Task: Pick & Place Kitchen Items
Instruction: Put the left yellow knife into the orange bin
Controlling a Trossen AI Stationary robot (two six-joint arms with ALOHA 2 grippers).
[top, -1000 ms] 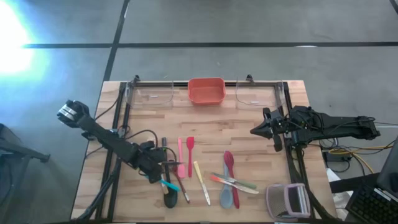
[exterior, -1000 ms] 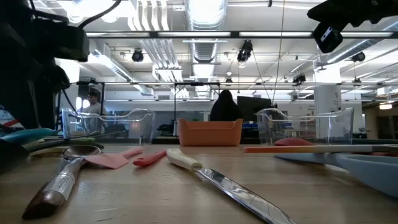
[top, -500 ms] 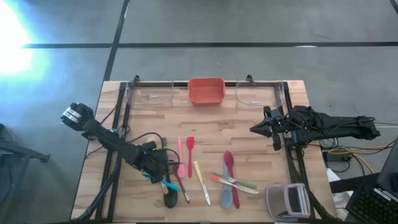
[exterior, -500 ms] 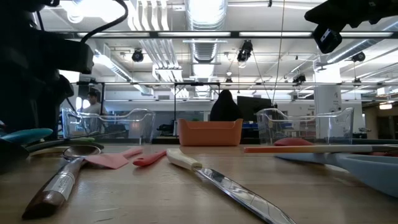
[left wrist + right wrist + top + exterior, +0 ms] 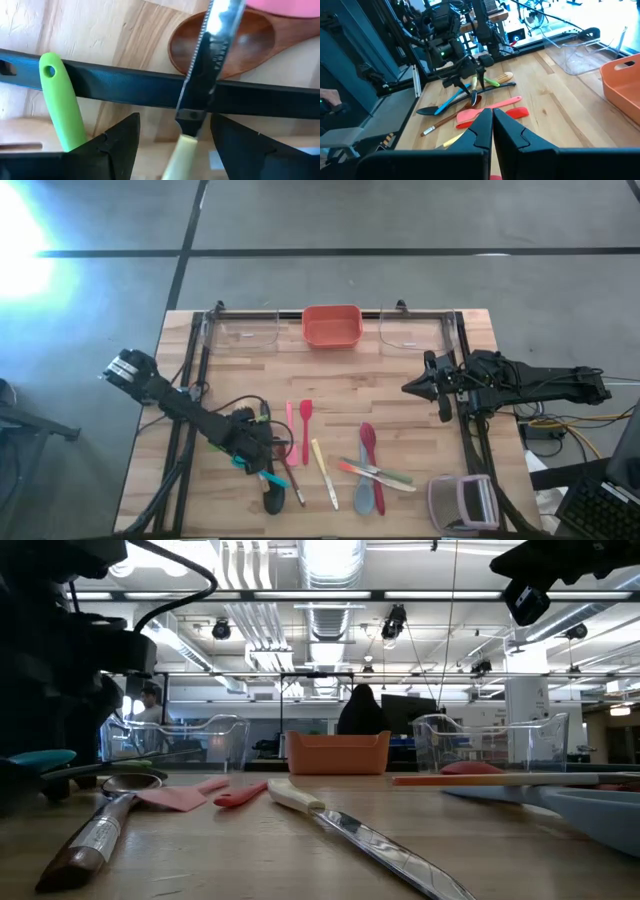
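Several slim utensils lie crossed in a heap (image 5: 272, 472) at the table's near left. In the left wrist view these are a cream-handled serrated knife (image 5: 202, 95), a black handle (image 5: 125, 85), a green handle (image 5: 62, 102) and a brown wooden spoon (image 5: 222, 42). The knife lies across the black handle. My left gripper (image 5: 175, 145) points down over the heap, open, with a finger on either side of the knife's handle and touching nothing that I can see; it also shows from above (image 5: 260, 448). My right gripper (image 5: 408, 390) hangs shut and empty above the table's right side.
More utensils lie mid-table: a pink spatula (image 5: 291, 433), a red spatula (image 5: 305, 422), another cream-handled knife (image 5: 323, 472), a dark red spoon (image 5: 369, 448). An orange bin (image 5: 331, 326) stands between two clear bins (image 5: 243, 332) (image 5: 410, 332) at the far edge. A grey container (image 5: 462, 502) stands near right.
My left gripper has come down and gone a little toward the table's right edge, onto the heap of utensils, staying open. The utensils have not moved.
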